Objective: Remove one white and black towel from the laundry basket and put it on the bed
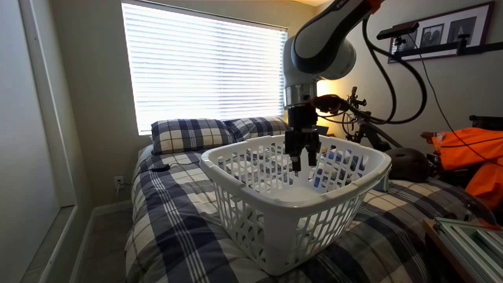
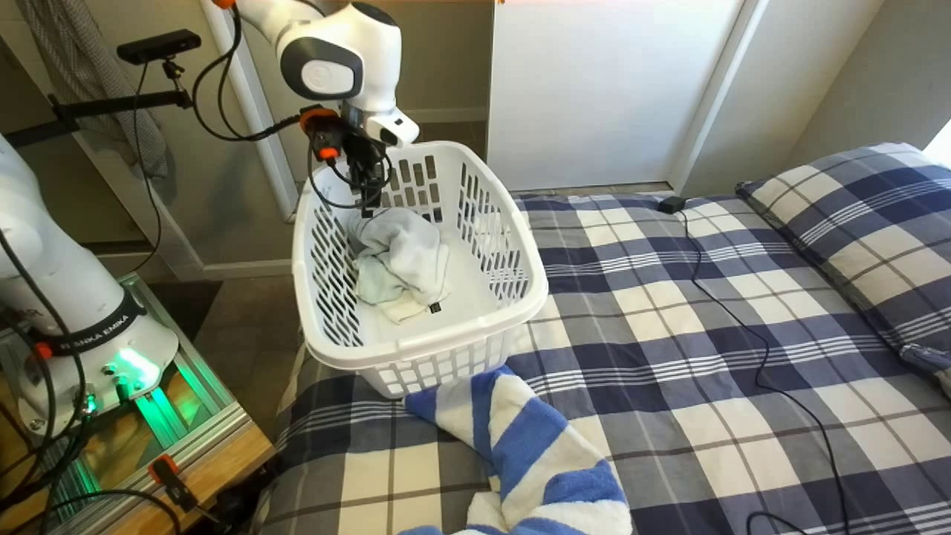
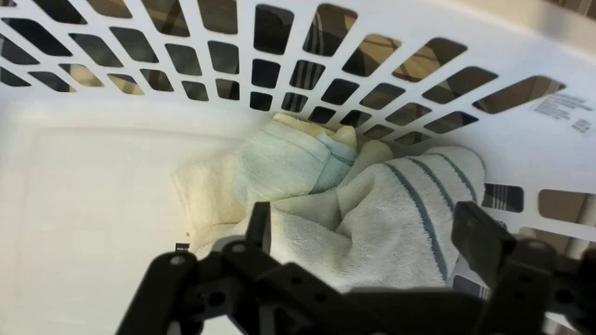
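The white slotted laundry basket (image 1: 290, 206) stands on the plaid bed (image 1: 177, 220); both also show in an exterior view, basket (image 2: 438, 342) and bed (image 2: 631, 319). The whitish towel with dark stripes (image 3: 391, 223) lies crumpled in the basket, also visible in an exterior view (image 2: 412, 241). My gripper (image 3: 365, 228) points down inside the basket, its fingers wide apart over the towel with nothing held. It shows in both exterior views (image 1: 304, 162) (image 2: 369, 209). Its tips are well above the towel; they do not touch it.
A pale blue-green cloth (image 3: 288, 163) and a cream cloth (image 3: 214, 186) lie against the towel in the basket. A blue-and-white striped towel (image 2: 527, 438) lies on the bed beside the basket. A black cord (image 2: 732, 316) crosses the bed. The basket walls surround my gripper.
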Action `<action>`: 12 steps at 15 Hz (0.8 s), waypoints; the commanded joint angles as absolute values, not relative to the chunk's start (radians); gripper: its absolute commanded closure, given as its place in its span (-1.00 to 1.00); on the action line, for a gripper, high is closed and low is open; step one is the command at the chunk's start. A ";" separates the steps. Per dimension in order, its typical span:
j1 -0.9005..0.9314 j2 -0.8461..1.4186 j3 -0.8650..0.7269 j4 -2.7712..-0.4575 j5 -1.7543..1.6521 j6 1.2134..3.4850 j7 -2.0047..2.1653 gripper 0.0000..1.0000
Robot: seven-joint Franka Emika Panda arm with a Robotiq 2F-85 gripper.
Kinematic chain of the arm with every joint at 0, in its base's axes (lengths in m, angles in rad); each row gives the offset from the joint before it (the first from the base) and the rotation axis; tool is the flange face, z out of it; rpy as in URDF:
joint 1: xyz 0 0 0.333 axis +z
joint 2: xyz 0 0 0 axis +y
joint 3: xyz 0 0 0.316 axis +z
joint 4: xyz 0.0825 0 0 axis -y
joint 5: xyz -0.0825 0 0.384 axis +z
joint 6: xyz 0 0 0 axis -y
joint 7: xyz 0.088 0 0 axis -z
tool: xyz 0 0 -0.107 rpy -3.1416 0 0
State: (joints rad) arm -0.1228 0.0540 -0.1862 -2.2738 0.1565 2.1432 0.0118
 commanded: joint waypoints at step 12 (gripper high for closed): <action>-0.130 0.158 -0.157 -2.226 0.164 2.164 0.090 -1.00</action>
